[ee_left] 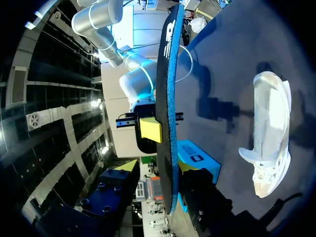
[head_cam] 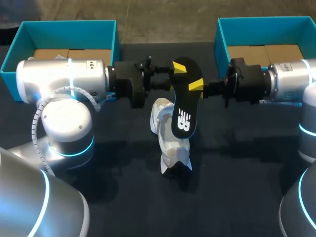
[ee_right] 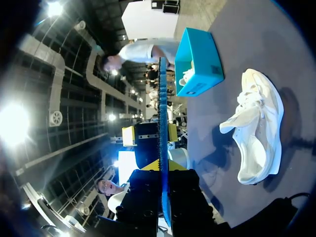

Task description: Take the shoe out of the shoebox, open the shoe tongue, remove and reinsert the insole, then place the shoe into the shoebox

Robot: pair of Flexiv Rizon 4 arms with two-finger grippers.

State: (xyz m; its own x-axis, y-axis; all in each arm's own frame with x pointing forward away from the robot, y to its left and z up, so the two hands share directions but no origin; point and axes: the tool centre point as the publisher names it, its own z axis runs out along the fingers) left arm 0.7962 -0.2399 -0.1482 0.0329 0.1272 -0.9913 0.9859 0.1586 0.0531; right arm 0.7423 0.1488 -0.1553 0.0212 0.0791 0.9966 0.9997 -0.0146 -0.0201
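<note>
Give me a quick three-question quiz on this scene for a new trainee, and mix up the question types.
1. True or false: the insole is sitting inside the white shoe.
2. Multiple choice: what grips the insole? A) only the left gripper. B) only the right gripper. C) both grippers, one at each side of it.
3. Fill in: the white shoe lies on the ____, outside the left shoebox and the right shoebox.

Key:
1. False. The insole is held in the air above the shoe.
2. C.
3. Table.
</note>
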